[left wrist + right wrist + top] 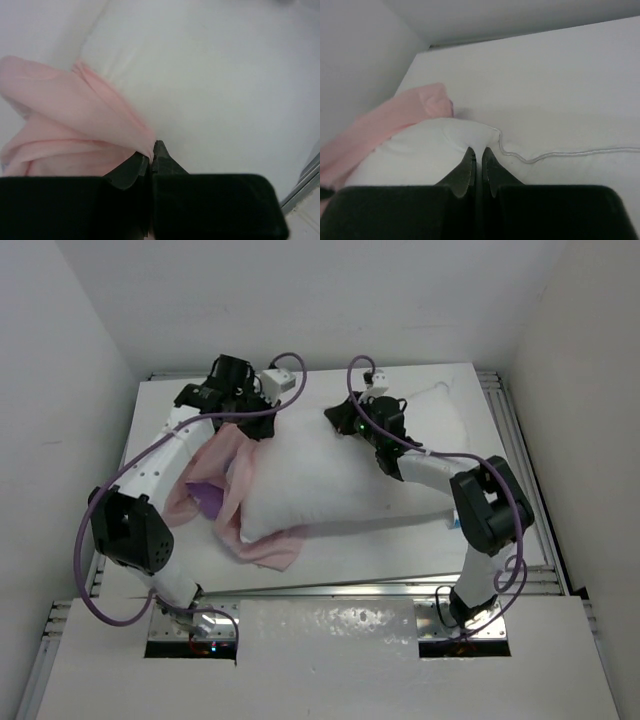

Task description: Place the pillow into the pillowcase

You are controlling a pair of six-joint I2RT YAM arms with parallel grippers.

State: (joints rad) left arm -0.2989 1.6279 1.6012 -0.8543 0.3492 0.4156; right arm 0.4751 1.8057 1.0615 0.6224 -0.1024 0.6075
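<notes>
The white pillow [330, 475] lies across the middle of the table. The pink pillowcase [215, 465] is bunched round its left end, with a purple patch [205, 498] showing. My left gripper [262, 405] is at the pillow's far left corner. In the left wrist view it [151, 150] is shut on a pink edge of the pillowcase [75, 120], next to the pillow [215, 75]. My right gripper [340, 420] is at the pillow's far edge. In the right wrist view it [478, 152] is shut on a pinch of the pillow [420, 155], with the pillowcase [405, 115] beyond it.
The white table [420, 550] is closed in by white walls on three sides, with metal rails [500, 400] along its right edge. A thin pale thread [560, 152] runs to the right of my right gripper. Purple cables loop over both arms.
</notes>
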